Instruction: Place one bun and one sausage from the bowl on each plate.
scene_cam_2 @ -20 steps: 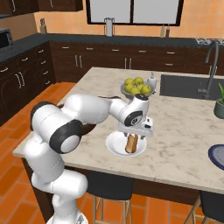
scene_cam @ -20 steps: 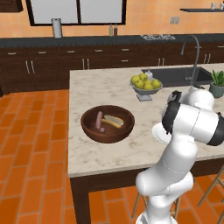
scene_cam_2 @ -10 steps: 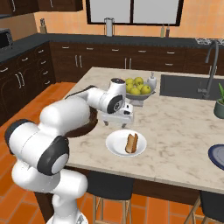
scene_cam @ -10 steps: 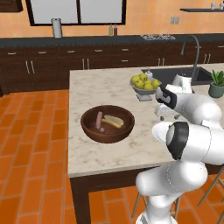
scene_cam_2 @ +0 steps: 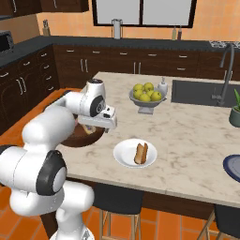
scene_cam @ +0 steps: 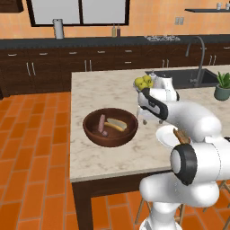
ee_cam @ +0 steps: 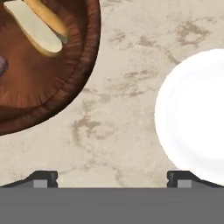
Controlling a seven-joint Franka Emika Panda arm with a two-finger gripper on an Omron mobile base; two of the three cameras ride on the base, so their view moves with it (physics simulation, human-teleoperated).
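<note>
Compared with a second ago the arm has swung off the white plate (scene_cam_2: 135,153) and now sits between it and the wooden bowl (scene_cam: 110,128); the gripper (ee_cam: 112,177) hangs over bare marble counter (ee_cam: 127,83) with the bowl rim on one side and the plate edge on the other. Jaws spread as wide as they go, nothing between them, nothing held. A brownish item (scene_cam_2: 140,153) lies on the white plate, near its centre, apart from the gripper; too small to tell for sure whether it is a bun or a sausage, or both. Likely one drop-off is done and the arm is heading back to the bowl for the next pick. In the bowl: a bun (scene_cam: 116,124) near the middle, long axis running diagonally from the bowl's far-left toward its near-right side in the left base view, lying flat; a sausage (scene_cam: 102,124) just beside it on the left, long axis roughly front-to-back, slightly tilted. In the hand view the bun (ee_cam: 37,27) shows pale cut face up. The dark blue-grey plate (scene_cam_2: 233,167) sits well apart from the bowl, at the counter's far right edge, looks bare.
</note>
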